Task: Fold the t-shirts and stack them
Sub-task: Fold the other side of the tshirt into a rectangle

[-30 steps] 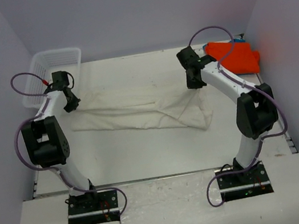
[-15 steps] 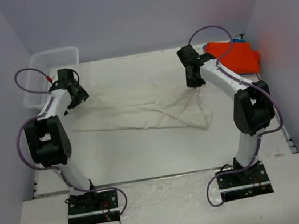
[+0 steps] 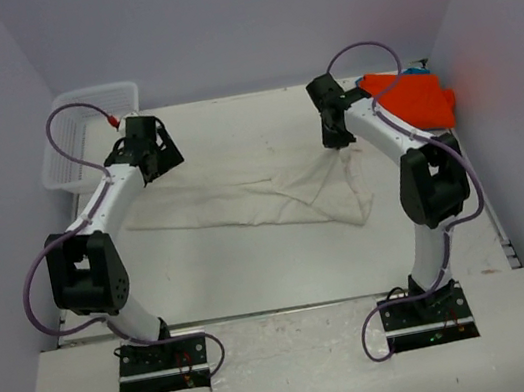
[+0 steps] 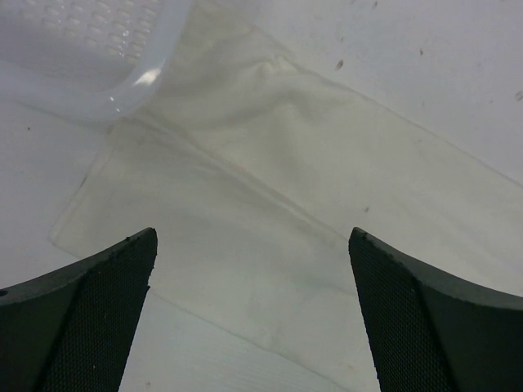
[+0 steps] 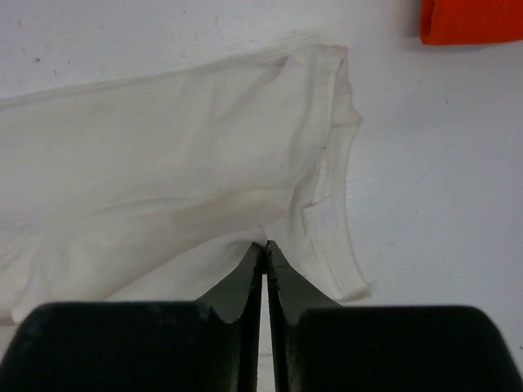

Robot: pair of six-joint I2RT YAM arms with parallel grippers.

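The cream t-shirt [image 3: 251, 193] lies spread and wrinkled across the middle of the table. My left gripper [image 3: 160, 159] hovers open over its left end, nothing between the fingers; the left wrist view shows flat cloth [image 4: 270, 204] under the gripper [image 4: 252, 237]. My right gripper [image 3: 336, 138] is at the shirt's right end by the collar [image 5: 335, 204]. Its jaws [image 5: 265, 243] are pressed together on a puckered peak of the cream cloth [image 5: 163, 163]. The orange t-shirt [image 3: 412, 98] lies at the back right, with a blue edge [image 3: 415, 72] behind it.
A white mesh basket [image 3: 77, 127] stands at the back left, its rim [image 4: 90, 49] close to the shirt's left edge. The orange shirt's corner [image 5: 470, 20] shows beyond the collar. Walls close in the table on the left, back and right.
My left gripper has opened, let go of the cream shirt and swung right and back, away from the basket. The right gripper has shifted slightly toward the back.
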